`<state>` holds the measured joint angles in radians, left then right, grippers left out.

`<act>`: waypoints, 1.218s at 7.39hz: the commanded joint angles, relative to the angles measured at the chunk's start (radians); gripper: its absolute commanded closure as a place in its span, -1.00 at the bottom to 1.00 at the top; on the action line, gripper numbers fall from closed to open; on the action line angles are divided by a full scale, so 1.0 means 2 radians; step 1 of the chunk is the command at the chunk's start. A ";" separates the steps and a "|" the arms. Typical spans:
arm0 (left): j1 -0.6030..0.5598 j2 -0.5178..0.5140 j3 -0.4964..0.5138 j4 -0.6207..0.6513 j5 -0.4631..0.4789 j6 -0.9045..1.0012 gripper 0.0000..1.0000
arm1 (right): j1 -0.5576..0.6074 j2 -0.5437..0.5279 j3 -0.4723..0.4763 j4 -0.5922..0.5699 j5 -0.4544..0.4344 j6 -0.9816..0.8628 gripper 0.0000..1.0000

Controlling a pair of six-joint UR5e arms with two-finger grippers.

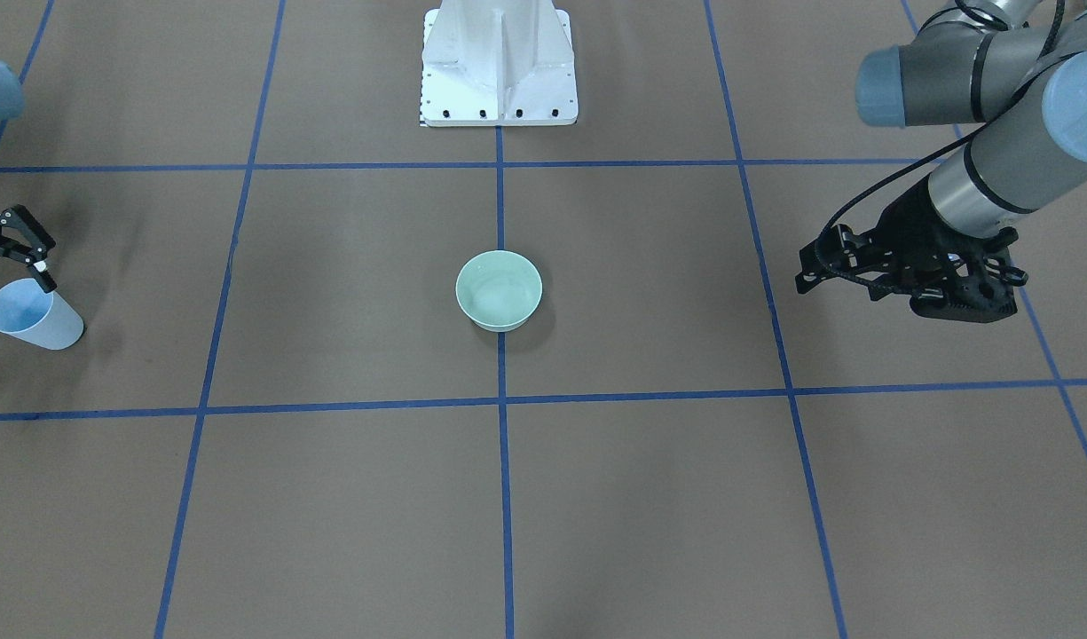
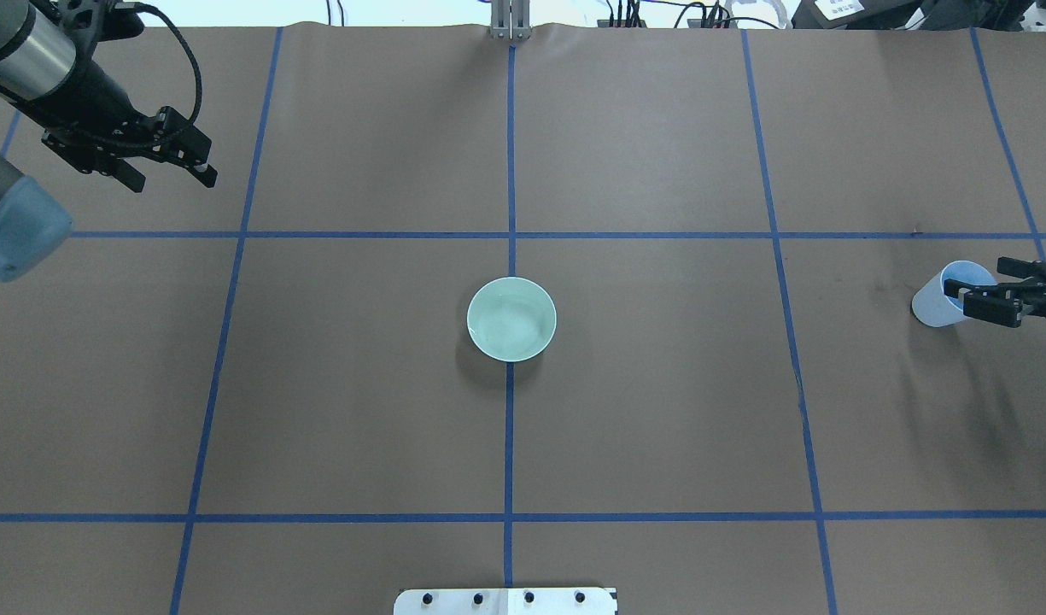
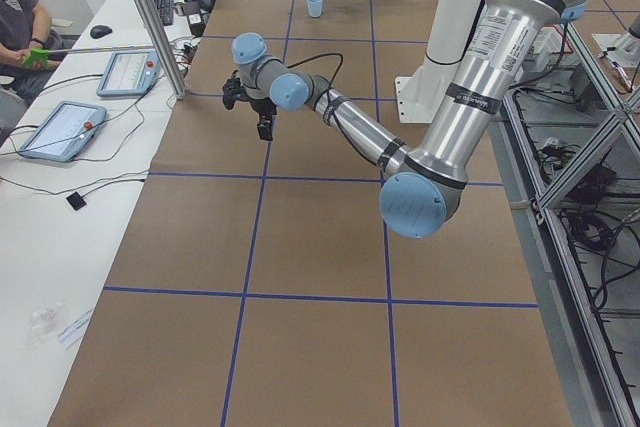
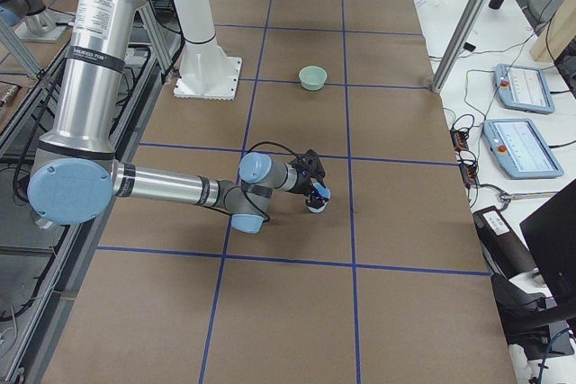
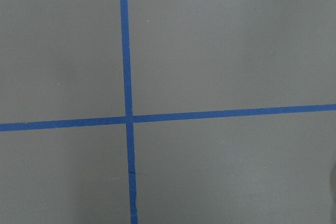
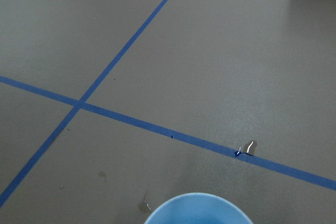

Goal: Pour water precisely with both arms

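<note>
The big brown table (image 2: pixel 659 410) is lying under a grid of blue tape lines (image 2: pixel 509 444). The left arm (image 2: pixel 27 64) is reaching in over the far left part of the table. The right arm (image 4: pixel 162 184) is stretching out low toward the right edge. The white pedestal (image 1: pixel 499 62) is standing in the middle of the robot's side of the table. A mint green bowl (image 2: pixel 511 319) is sitting upright in the middle of the table, right on 1 tape line and well apart from both arms. A light blue cup (image 2: pixel 928 306) is standing upright near the right edge. The left gripper (image 2: pixel 172 181) is hanging over bare paper with its 2 fingers spread wide and nothing between them. The right gripper (image 1: pixel 46 264) is hovering at the cup with its 2 fingers looking spread. 1 fingertip is right at the rim, and I cannot tell if it is touching. The water (image 2: pixel 505 325) is showing only as a faint shine inside the bowl, and I cannot tell if the cup is holding any. A few small dark spots (image 6: pixel 143 205) are showing on the paper just beside the cup.
</note>
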<state>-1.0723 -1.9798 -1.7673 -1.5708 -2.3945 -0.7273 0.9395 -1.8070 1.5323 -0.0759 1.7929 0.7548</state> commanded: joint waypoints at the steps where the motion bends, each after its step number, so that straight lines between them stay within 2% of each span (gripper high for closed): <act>1: 0.005 -0.013 0.000 0.000 0.002 -0.051 -1.00 | 0.072 0.005 0.003 -0.026 0.078 -0.007 -0.98; 2: 0.026 -0.031 0.000 0.000 0.006 -0.087 -1.00 | 0.103 0.020 0.012 -0.075 0.106 -0.013 -0.98; 3: 0.064 -0.053 0.002 -0.001 0.040 -0.115 -1.00 | 0.134 0.038 0.018 -0.132 0.136 -0.036 -0.98; 4: 0.109 -0.084 0.011 0.000 0.082 -0.151 -1.00 | 0.170 0.058 0.018 -0.201 0.172 -0.103 -0.98; 6: 0.167 -0.142 0.060 -0.002 0.119 -0.186 -1.00 | 0.225 0.092 0.040 -0.361 0.218 -0.222 -0.98; 7: 0.193 -0.156 0.085 -0.008 0.141 -0.197 -1.00 | 0.239 0.100 0.065 -0.451 0.224 -0.259 -0.98; 9: 0.215 -0.165 0.125 -0.035 0.148 -0.205 -0.99 | 0.266 0.135 0.090 -0.641 0.267 -0.368 -0.98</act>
<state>-0.6751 -2.2953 -1.5704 -1.6070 -2.1118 -1.1226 1.4319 -1.5877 1.6811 -1.1067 2.2725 0.1533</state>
